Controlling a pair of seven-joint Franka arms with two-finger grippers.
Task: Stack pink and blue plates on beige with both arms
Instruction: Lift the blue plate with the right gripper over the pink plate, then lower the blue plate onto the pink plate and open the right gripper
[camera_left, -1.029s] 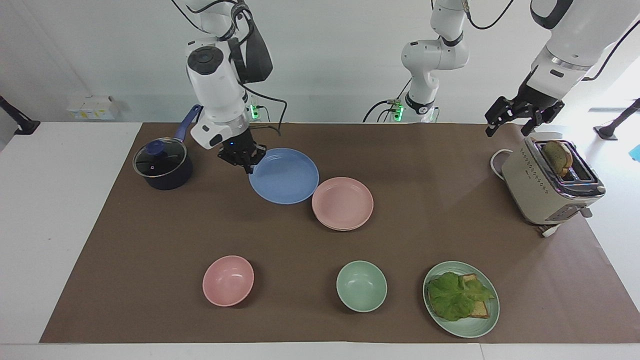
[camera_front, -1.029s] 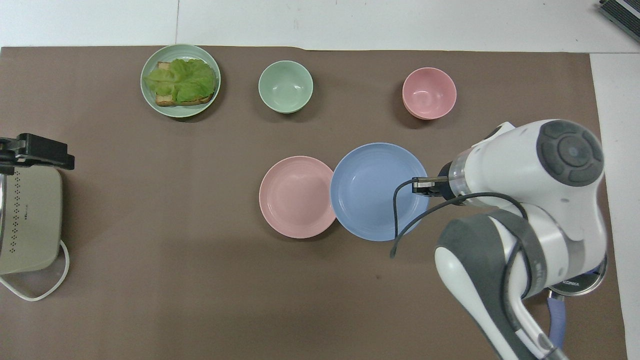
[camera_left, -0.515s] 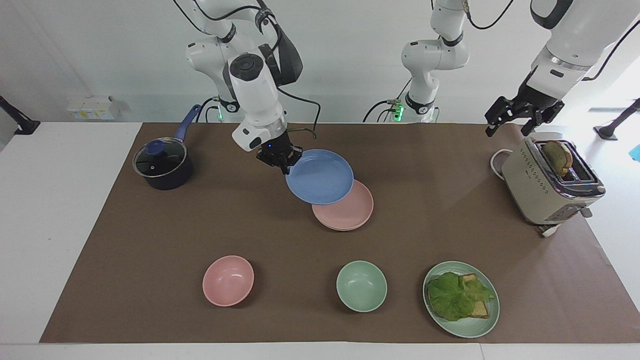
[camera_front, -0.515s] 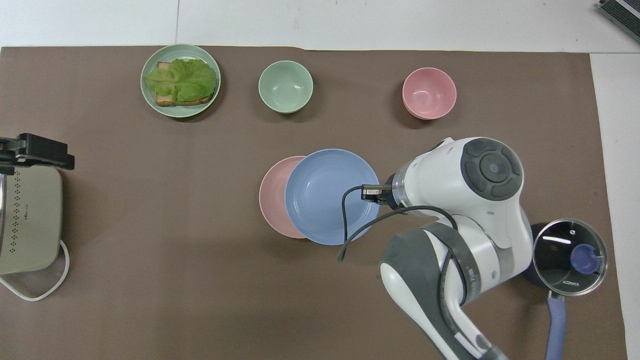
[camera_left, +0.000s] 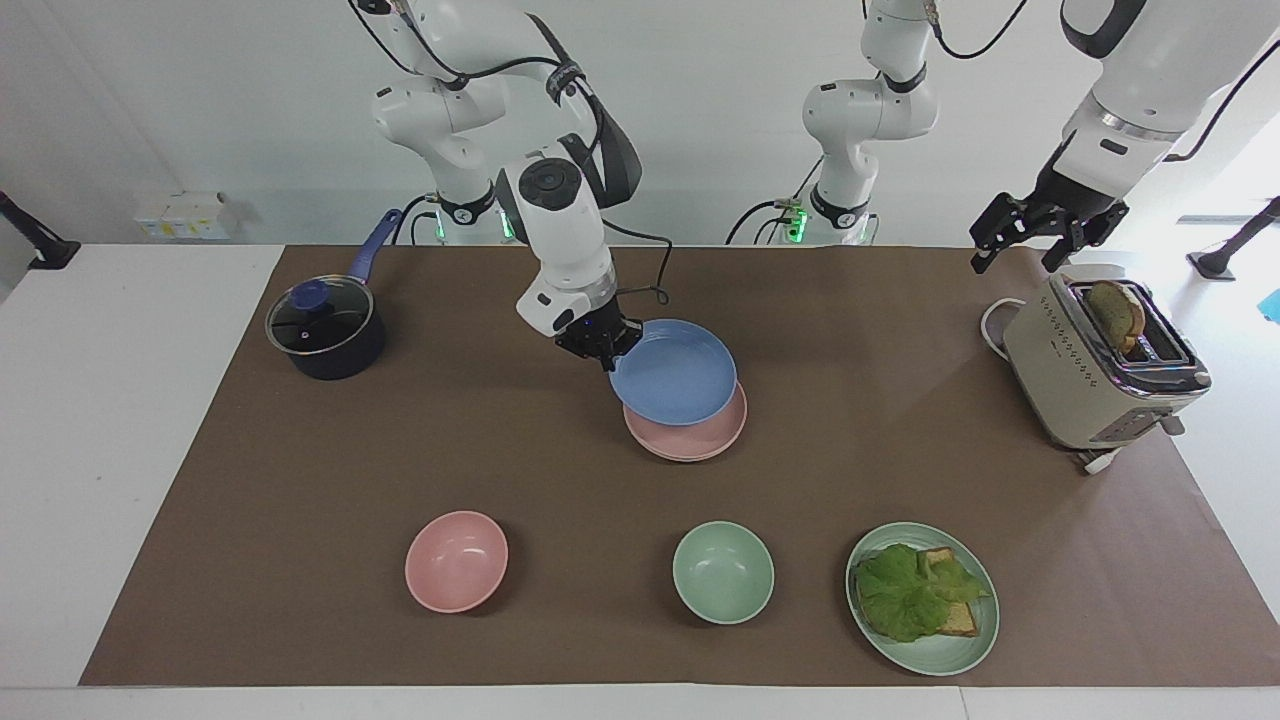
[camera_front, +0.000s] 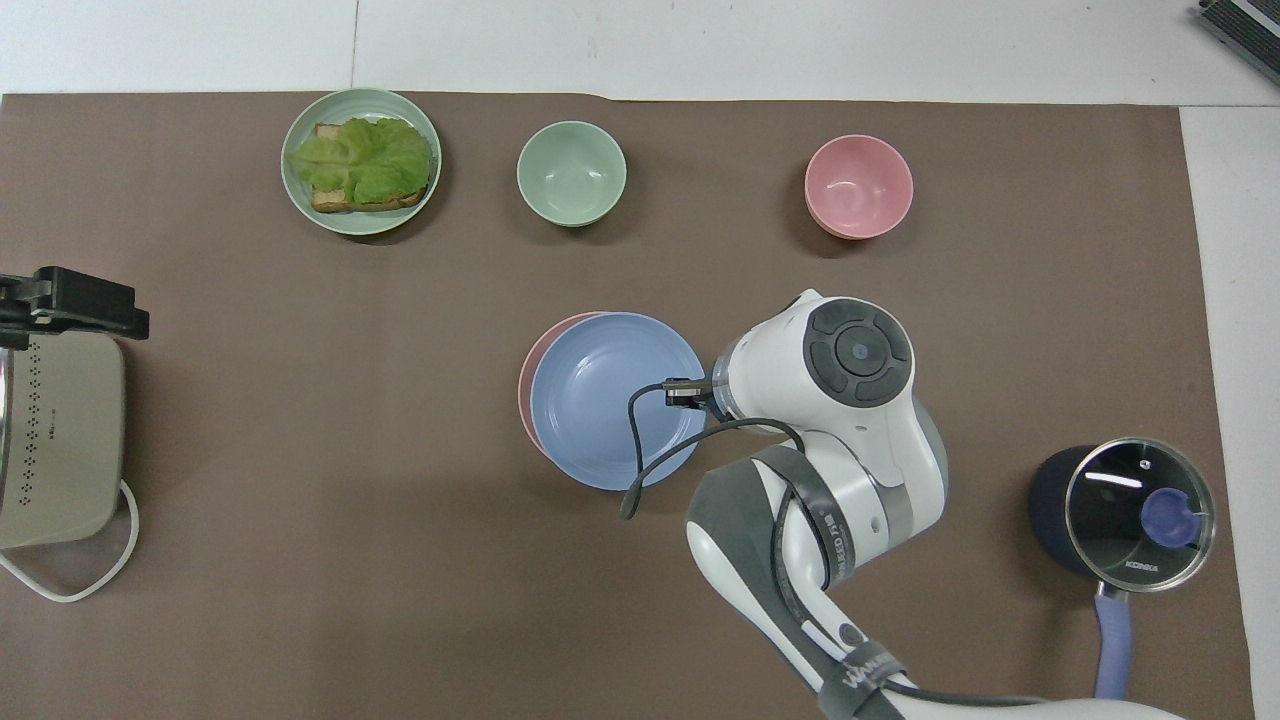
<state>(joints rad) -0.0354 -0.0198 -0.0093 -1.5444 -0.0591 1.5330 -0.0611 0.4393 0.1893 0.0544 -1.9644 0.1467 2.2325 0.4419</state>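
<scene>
My right gripper (camera_left: 601, 349) is shut on the rim of the blue plate (camera_left: 675, 372) at its edge nearest the right arm. It holds the plate slightly tilted just over the pink plate (camera_left: 700, 440). In the overhead view the blue plate (camera_front: 610, 400) covers nearly all of the pink plate (camera_front: 526, 372), leaving only a sliver. A second thin rim shows under the pink plate; the beige plate is otherwise hidden. My left gripper (camera_left: 1015, 255) hangs open and holds nothing, above the toaster at the left arm's end of the table.
A dark pot with a glass lid (camera_left: 325, 330) stands at the right arm's end. Farthest from the robots are a pink bowl (camera_left: 456, 560), a green bowl (camera_left: 722, 572) and a green plate (camera_left: 975, 640) with lettuce on toast. The beige toaster (camera_left: 1100, 365) holds a bread slice.
My right arm has carried the blue plate from beside the pot toward the left arm's end, until it hangs over the pink plate, and lowered it. The left arm has not moved.
</scene>
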